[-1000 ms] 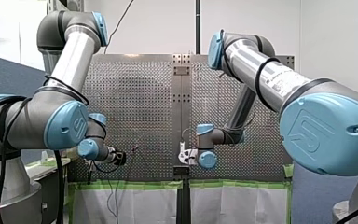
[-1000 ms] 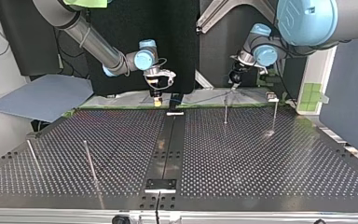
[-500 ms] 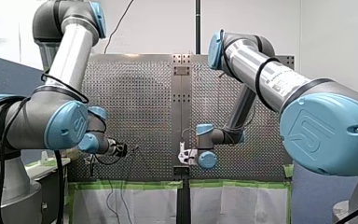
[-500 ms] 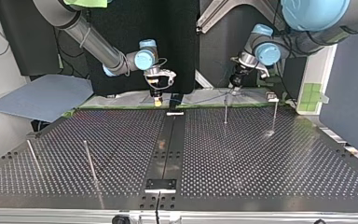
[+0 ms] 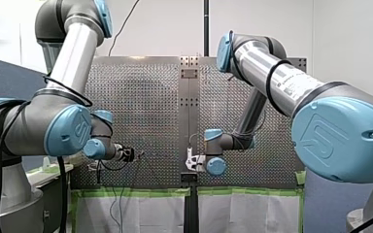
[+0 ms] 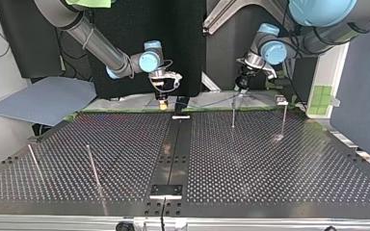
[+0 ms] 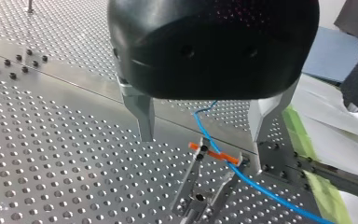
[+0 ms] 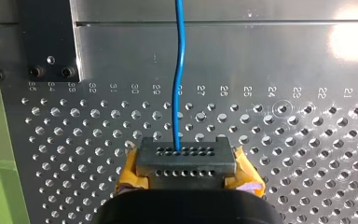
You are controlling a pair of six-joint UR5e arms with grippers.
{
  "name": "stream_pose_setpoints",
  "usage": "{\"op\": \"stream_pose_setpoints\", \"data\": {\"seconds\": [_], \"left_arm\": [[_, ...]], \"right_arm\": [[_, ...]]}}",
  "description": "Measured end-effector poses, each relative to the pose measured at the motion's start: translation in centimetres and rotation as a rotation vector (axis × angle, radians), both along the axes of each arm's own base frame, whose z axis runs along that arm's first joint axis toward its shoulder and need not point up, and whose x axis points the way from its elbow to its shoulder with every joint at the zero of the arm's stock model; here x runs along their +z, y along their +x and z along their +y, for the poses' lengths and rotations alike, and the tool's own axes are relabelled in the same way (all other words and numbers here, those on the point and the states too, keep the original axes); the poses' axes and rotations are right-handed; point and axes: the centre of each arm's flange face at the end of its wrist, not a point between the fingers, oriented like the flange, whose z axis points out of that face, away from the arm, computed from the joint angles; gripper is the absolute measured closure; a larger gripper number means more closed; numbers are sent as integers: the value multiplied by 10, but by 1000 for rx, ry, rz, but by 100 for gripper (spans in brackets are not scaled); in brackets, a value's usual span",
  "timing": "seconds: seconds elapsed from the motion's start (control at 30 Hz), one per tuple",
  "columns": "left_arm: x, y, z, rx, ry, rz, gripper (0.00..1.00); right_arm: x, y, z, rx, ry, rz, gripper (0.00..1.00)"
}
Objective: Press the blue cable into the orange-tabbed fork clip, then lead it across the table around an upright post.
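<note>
One thin blue cable (image 7: 261, 187) crosses the orange-tabbed fork clip (image 7: 214, 156) at its tab, under my left gripper (image 7: 201, 151), whose metal fingers (image 7: 144, 116) stand spread to either side of it. My right gripper (image 8: 182, 161) holds the same cable by a black block between yellow pads (image 8: 130, 172), the line running straight ahead over the perforated table (image 8: 307, 140). Four upright posts (image 6: 233, 115) stand on it, two left, two right in the top view.

A robot lab is shown. A metal table (image 6: 270, 159) full of holes is set between two big arms (image 5: 281, 82).
</note>
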Motion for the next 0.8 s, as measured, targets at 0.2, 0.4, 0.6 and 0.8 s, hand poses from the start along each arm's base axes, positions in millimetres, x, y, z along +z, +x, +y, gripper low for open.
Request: {"op": "stream_pose_setpoints", "data": {"seconds": [0.2, 0.4, 0.6, 0.8], "left_arm": [[1, 0, -5, 16, -17, -7, 0], [-1, -4, -8, 23, -12, -1, 0], [-2, -8, -10, 31, -4, 7, 0], [-3, -10, -12, 28, -2, 10, 0]], "right_arm": [[0, 0, 0, 0, 0, -2, 100], [0, 0, 0, 0, 2, -4, 100], [0, 0, 0, 2, 3, -5, 100], [0, 0, 0, 2, 4, -5, 100]]}}
